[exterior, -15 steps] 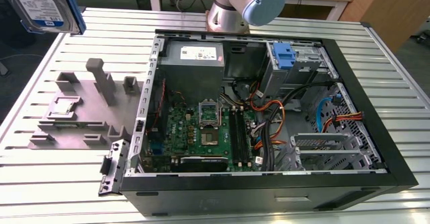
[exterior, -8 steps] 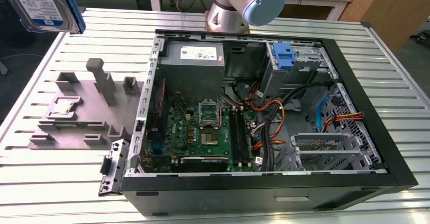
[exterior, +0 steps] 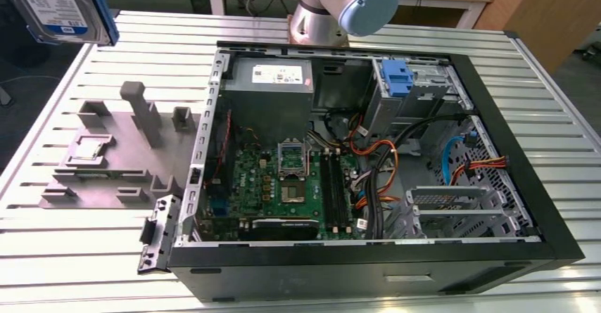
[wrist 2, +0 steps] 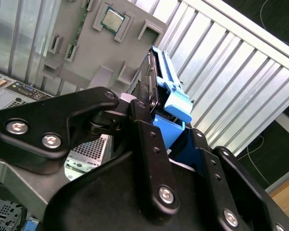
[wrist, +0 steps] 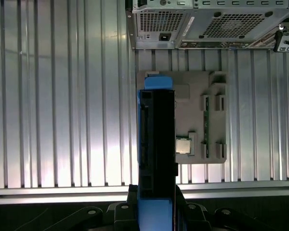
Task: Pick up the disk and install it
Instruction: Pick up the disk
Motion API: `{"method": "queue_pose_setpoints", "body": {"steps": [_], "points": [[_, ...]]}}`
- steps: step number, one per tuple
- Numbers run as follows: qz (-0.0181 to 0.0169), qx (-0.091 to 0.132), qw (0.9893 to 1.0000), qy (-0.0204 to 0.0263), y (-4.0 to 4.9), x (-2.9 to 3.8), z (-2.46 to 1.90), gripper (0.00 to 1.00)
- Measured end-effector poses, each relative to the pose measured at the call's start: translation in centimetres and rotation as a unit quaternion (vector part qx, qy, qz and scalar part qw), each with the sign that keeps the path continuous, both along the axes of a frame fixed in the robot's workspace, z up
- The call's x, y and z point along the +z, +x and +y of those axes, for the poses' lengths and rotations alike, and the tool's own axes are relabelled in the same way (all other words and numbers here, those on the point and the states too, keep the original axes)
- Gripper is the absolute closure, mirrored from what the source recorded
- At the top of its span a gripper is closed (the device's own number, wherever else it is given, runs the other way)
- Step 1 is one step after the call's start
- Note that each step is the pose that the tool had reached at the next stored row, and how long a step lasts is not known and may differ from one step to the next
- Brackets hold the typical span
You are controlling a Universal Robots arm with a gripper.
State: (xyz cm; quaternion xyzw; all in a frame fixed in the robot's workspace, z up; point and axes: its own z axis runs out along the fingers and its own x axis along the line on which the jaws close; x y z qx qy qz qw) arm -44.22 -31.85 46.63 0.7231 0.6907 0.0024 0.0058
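- Black end effector [wrist 2: 151, 113] links sit closest to the lens in both wrist views, fingers closed on the disk [wrist 2: 160, 79], gripping it on edge with its blue rails showing
- Disk hangs in the air, well apart from the computer case [exterior: 376, 267], out past the grey parts tray [exterior: 112, 151] that lies beside the case
- Grip looks narrow on a smooth metal body, so a jolt or a tilt could probably let it slide or twist between the fingers
- Orange cables [exterior: 378, 151] lie loose inside the case near the metal cage [exterior: 451, 204]; they could snag a rail, and a skewed approach could knock the case wall or jam the rails
- Under the case, the counter [exterior: 84, 257] is hard ribbed metal slats with grooves, so a dropped disk would likely land hard or catch an edge
- Behind the case stands the arm's base [exterior: 324, 17], and beyond it wooden furniture [exterior: 554, 10] and dark floor
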Motion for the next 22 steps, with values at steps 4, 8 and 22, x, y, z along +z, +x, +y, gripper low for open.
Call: {"method": "queue_pose_setpoints", "body": {"steps": [4,8,22], "points": [[0.0,0.0,1.0,0.0,0.0,0.12,0.0,0.63],[0.0001,0.0,1.0,0.0,0.0,0.24,0.0,0.63],[0.0,0.0,1.0,0.0,0.0,0.65,0.0,0.63]]}}
